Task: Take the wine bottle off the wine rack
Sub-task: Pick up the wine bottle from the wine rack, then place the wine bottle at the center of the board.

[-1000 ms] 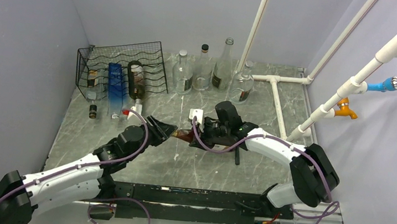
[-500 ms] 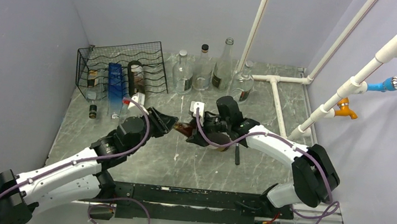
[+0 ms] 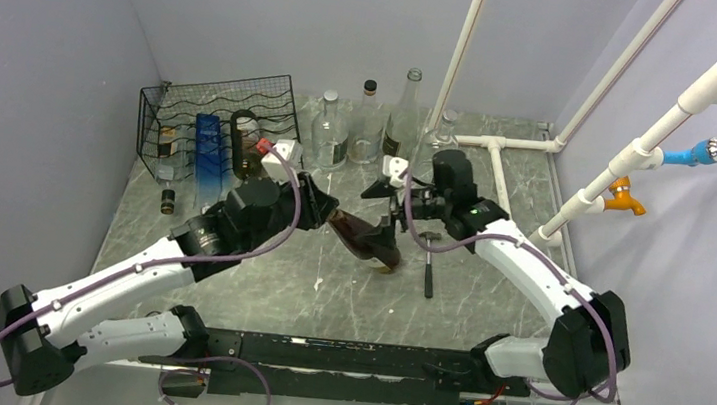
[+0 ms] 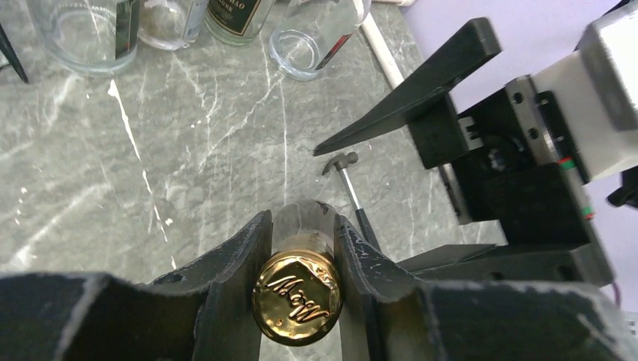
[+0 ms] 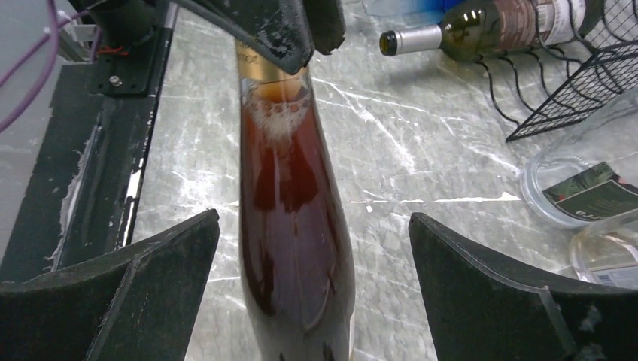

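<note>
Your left hand [image 3: 319, 208] is pinching the wine bottle [image 3: 366, 239] by its gold-foiled neck. Your right hand [image 3: 391, 211] is spread wide, one finger on each side of the bottle's body and apart from the glass. The bottle is off the wine rack [image 3: 218, 112], which stands beyond your left hand. It slants away from that hand's fingers, with its base down toward the bench [image 3: 305, 287], under your right hand.

The main risk is the grip. A full bottle is held only at the neck, on smooth foil, with nothing supporting the body. If you lift or swing it, the weight could turn it in the fingers or pull it through. The foamy wine in the neck will also shift as you tilt it. When you draw your right hand back, a finger could clip the glass. A small hammer-like tool [image 3: 428, 265] lies just past the base, so the bottle could rock if you set it down there.

The left wrist view shows the cap sitting squarely between the fingers. The right wrist view shows the gap on both sides of the body, and a dark bottle [image 5: 489, 26] lying at the rack's mouth. Only the top view shows the slant, but I can't tell from it whether the base is touching the bench.
</note>
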Controlling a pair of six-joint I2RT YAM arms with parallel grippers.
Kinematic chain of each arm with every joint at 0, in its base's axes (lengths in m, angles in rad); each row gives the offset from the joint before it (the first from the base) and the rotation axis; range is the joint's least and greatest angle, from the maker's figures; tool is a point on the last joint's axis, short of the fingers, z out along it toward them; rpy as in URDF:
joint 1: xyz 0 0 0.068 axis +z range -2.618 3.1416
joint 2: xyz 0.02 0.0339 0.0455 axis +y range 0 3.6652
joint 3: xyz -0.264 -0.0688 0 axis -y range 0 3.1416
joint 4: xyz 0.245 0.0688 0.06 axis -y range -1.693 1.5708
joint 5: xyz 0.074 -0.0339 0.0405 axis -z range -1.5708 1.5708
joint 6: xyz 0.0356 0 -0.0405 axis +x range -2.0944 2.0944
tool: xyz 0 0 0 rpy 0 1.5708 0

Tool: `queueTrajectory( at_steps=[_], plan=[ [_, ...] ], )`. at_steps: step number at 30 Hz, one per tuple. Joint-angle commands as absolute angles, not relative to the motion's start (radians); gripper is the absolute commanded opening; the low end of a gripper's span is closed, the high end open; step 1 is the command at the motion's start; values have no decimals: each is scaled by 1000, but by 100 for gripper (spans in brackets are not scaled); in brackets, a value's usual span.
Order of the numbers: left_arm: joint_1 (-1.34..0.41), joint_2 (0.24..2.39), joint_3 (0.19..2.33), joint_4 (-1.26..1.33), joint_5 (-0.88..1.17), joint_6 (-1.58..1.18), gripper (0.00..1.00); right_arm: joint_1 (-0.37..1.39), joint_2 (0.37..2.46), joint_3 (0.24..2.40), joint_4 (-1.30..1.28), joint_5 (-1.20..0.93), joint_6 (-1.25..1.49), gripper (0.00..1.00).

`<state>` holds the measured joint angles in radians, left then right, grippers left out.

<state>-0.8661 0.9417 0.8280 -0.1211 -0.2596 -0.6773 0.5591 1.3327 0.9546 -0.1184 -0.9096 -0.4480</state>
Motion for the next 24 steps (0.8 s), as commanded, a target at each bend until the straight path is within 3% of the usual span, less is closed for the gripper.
queueTrajectory(
  at_steps=[1, 24],
  plan=[
    [-851, 971, 1012, -49, -248, -544, 0, 484, 1254, 1003, -247, -1103, -563, 100],
    [-745, 1325, 1454, -161, -135, -179, 0, 379, 1232, 935, -212, -1124, -563, 100]
  ],
)
